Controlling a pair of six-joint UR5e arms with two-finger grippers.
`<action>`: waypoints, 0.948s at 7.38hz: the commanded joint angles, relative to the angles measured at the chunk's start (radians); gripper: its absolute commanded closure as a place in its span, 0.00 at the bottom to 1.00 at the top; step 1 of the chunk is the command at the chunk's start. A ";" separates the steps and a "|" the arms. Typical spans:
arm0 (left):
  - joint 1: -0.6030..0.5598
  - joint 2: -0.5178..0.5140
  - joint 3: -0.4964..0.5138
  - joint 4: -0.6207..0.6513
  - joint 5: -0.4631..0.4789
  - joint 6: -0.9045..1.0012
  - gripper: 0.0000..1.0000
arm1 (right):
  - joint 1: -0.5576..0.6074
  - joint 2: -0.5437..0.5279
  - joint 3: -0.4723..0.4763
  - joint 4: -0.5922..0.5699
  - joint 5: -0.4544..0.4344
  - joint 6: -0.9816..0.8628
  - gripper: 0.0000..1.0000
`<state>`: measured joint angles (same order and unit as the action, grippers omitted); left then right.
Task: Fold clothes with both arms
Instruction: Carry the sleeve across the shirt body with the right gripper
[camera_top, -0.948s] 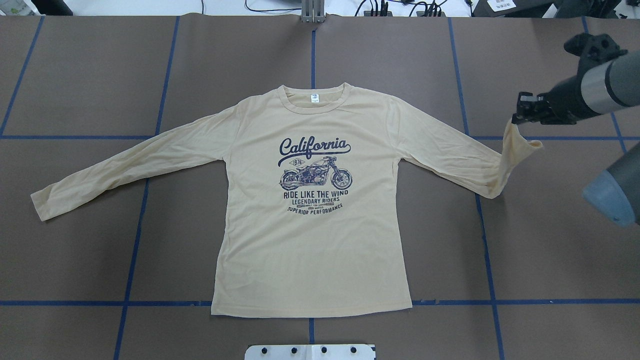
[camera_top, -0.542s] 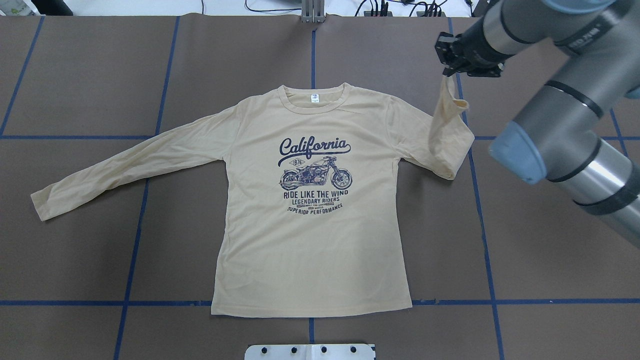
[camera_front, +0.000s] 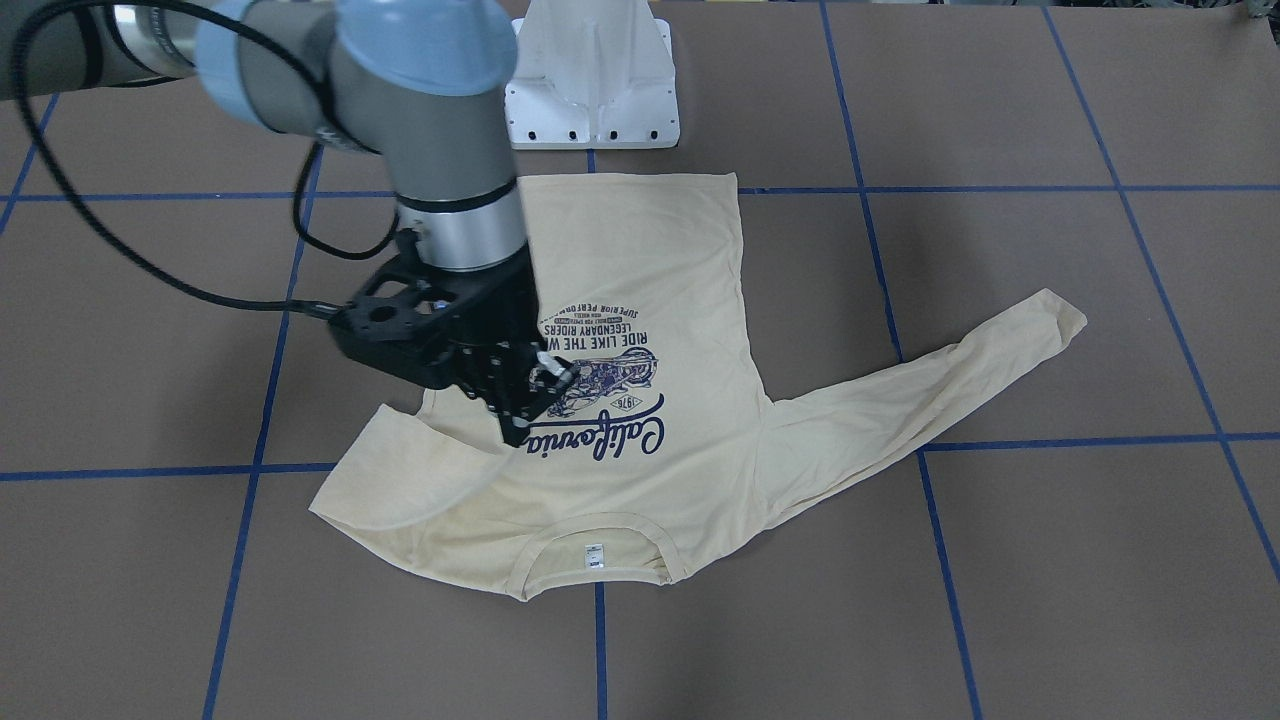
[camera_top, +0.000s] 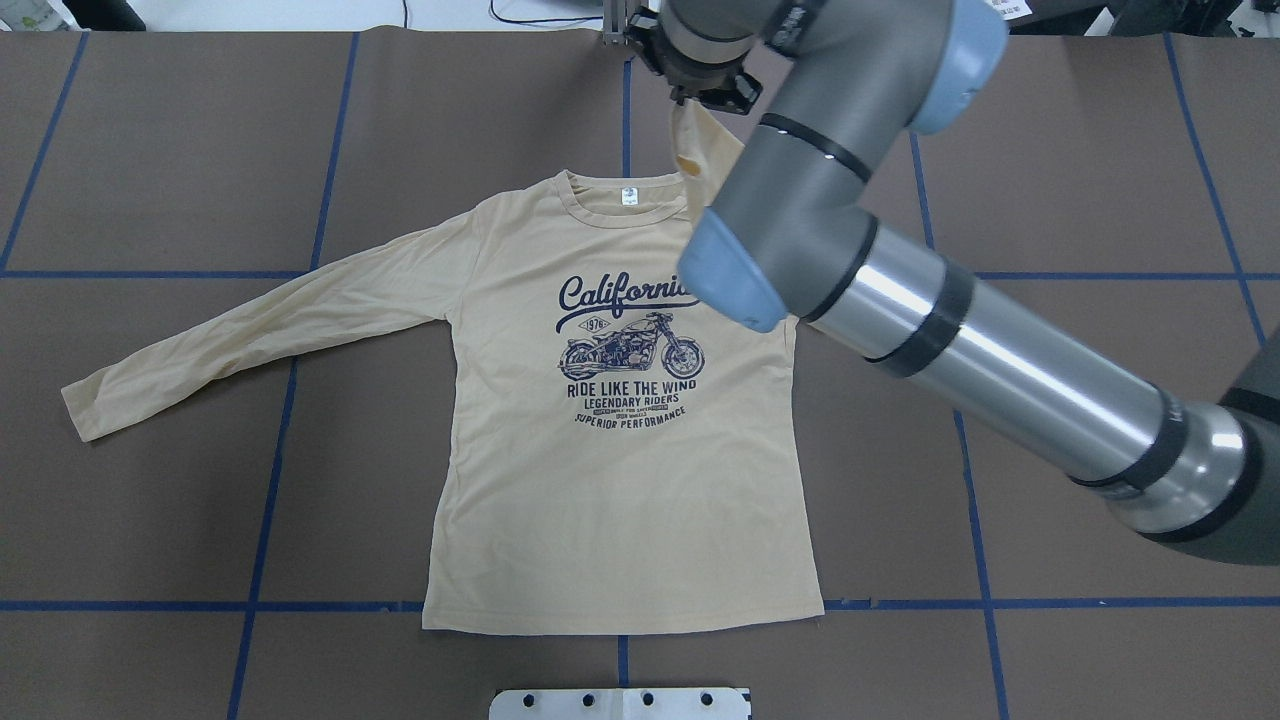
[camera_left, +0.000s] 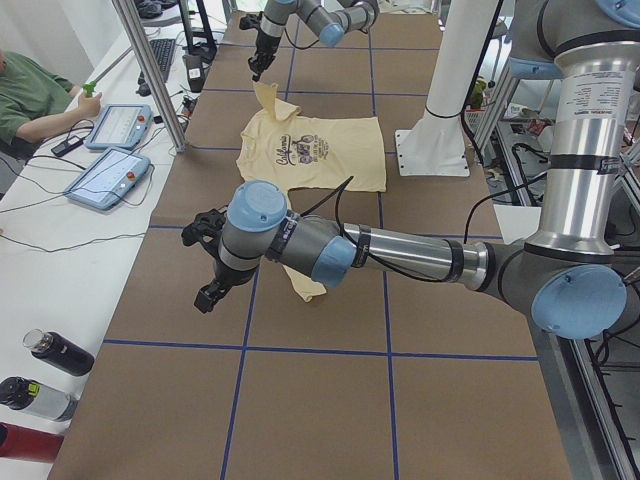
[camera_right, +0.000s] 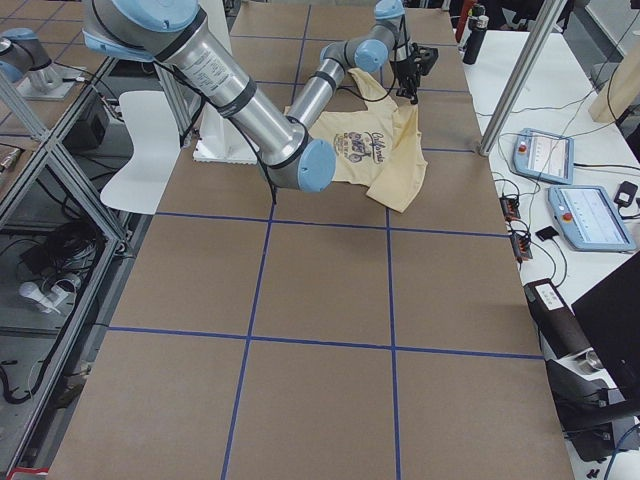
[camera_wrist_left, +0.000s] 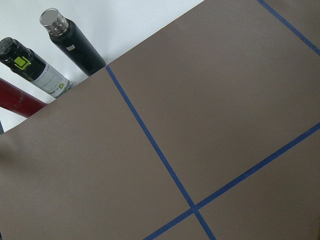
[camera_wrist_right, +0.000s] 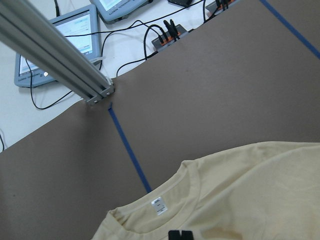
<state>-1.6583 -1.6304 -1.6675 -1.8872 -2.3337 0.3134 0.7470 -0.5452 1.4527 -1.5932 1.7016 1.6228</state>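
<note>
The cream-yellow long-sleeved T-shirt (camera_top: 620, 480) lies print-up on the brown table, collar toward the far edge. My right gripper (camera_top: 690, 98) is shut on the cuff of the shirt's right sleeve (camera_top: 705, 150) and holds it up above the shoulder beside the collar. In the front-facing view that gripper (camera_front: 530, 410) hangs over the print, with the sleeve (camera_front: 400, 470) doubled back under it. The other sleeve (camera_top: 250, 335) lies flat and stretched out. My left gripper (camera_left: 207, 290) hovers over bare table past that sleeve's end; it is open.
The white base pedestal (camera_front: 592, 80) stands at the table's near edge by the shirt hem. An aluminium post (camera_top: 625, 20) rises at the far edge. Bottles (camera_wrist_left: 70, 40) lie beyond the table's far edge, toward the left. Tablets (camera_left: 110, 150) and a seated person (camera_left: 30, 95) are beyond the far edge.
My right gripper has carried the sleeve cuff leftward from the table's right side, up and over to the collar area. The sleeve now folds back on itself. The rest of the shirt has not moved.
</note>
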 joint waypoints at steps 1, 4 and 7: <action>0.000 0.000 0.003 0.000 -0.001 -0.001 0.00 | -0.089 0.204 -0.223 0.004 -0.060 0.066 1.00; 0.000 0.001 0.009 -0.001 -0.001 -0.001 0.00 | -0.184 0.353 -0.473 0.083 -0.157 0.120 0.91; 0.000 0.000 0.008 -0.004 -0.003 0.001 0.00 | -0.187 0.445 -0.592 0.154 -0.181 0.166 0.03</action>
<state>-1.6583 -1.6298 -1.6585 -1.8891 -2.3351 0.3132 0.5606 -0.1425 0.8988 -1.4526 1.5271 1.7674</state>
